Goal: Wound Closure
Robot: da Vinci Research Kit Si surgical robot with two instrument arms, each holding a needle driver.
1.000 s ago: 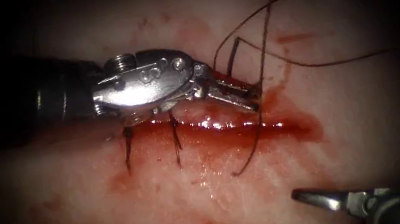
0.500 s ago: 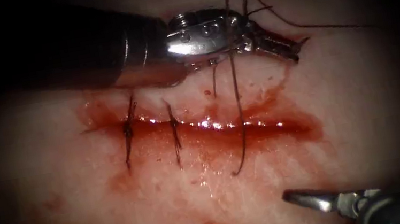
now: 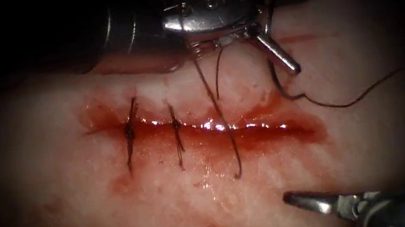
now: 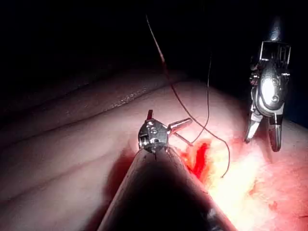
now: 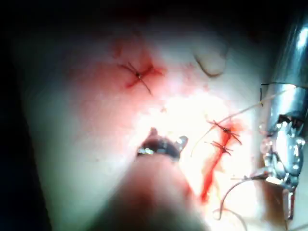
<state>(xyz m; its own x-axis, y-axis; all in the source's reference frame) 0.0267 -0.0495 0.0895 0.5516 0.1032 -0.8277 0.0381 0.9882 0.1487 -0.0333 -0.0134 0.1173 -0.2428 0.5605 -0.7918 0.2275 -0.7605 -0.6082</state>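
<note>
Endoscope: left hand (image 3: 285, 33) spread, empty; thread (image 3: 219, 116) crosses cut (image 3: 216, 127).

The cut (image 3: 205, 129) runs left to right across the tissue (image 3: 175, 211). Two stitches (image 3: 129, 134) cross its left part, and the thread (image 3: 220, 121) crosses the middle. The left tool (image 3: 285, 33) sits behind the cut, the right tool (image 3: 305, 203) in front, off to the right.
</note>
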